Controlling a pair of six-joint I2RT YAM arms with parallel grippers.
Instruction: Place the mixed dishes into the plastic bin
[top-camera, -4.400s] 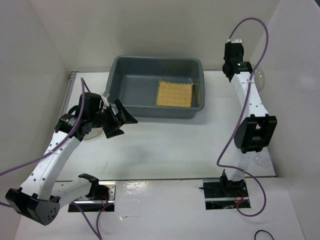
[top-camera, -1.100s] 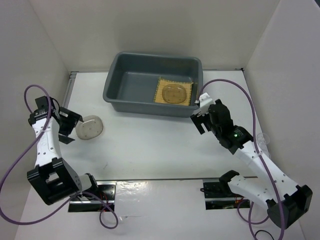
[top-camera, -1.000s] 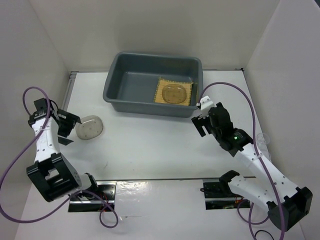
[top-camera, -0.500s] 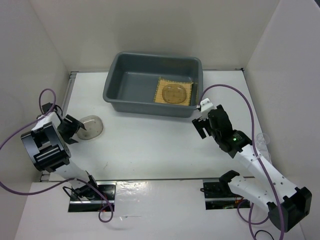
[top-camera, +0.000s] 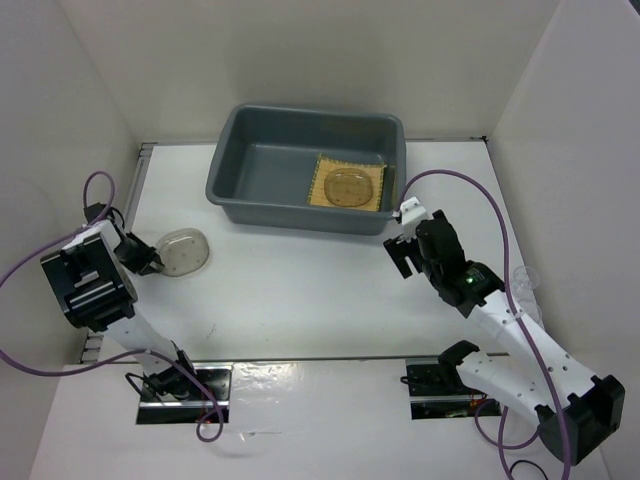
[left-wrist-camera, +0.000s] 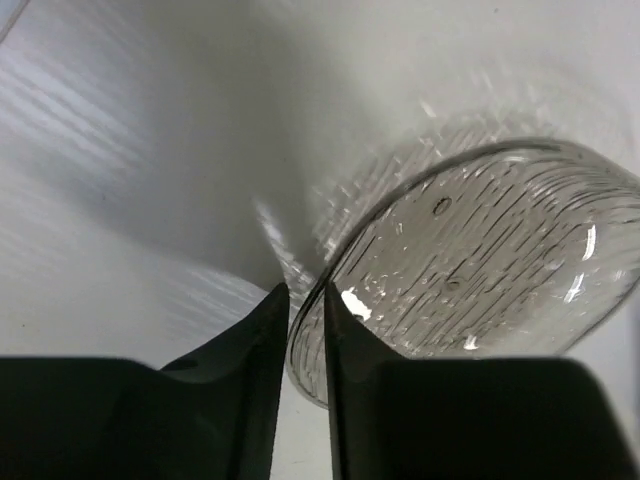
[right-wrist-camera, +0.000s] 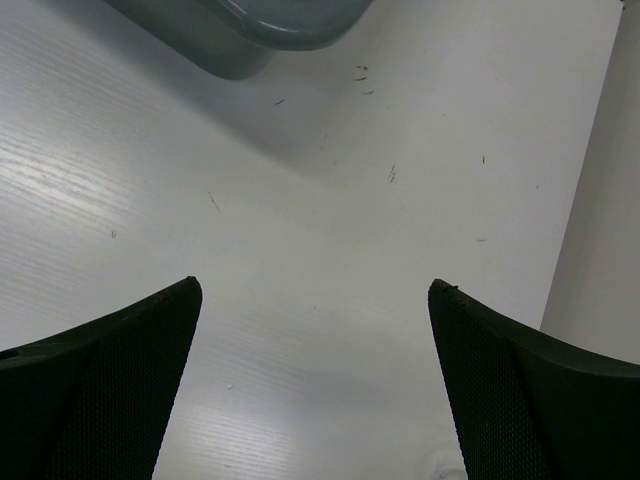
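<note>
A see-through round plate (top-camera: 183, 252) lies on the table at the left. My left gripper (top-camera: 150, 258) is at its left edge. In the left wrist view the plate (left-wrist-camera: 480, 260) has its rim between the two dark fingers (left-wrist-camera: 262, 340), and the left gripper (left-wrist-camera: 306, 297) is still closing on it. The grey plastic bin (top-camera: 225, 165) stands at the back. It holds the tan bamboo mat (top-camera: 325, 195), and a second clear plate (top-camera: 350, 186) rests on the mat. My right gripper (top-camera: 400, 245) hovers open over bare table, right of the bin's near right corner (right-wrist-camera: 250, 30), with nothing between its fingers (right-wrist-camera: 315, 290).
A small clear object (top-camera: 522, 280) sits by the right wall, beside the right arm. White walls close in the table on the left, back and right. Both arm bases are at the near edge.
My left gripper has gone from wide open to nearly shut around the plate's left rim, and the left arm has folded in. The right arm has moved down and across toward the bin, and its gripper has opened wide.
</note>
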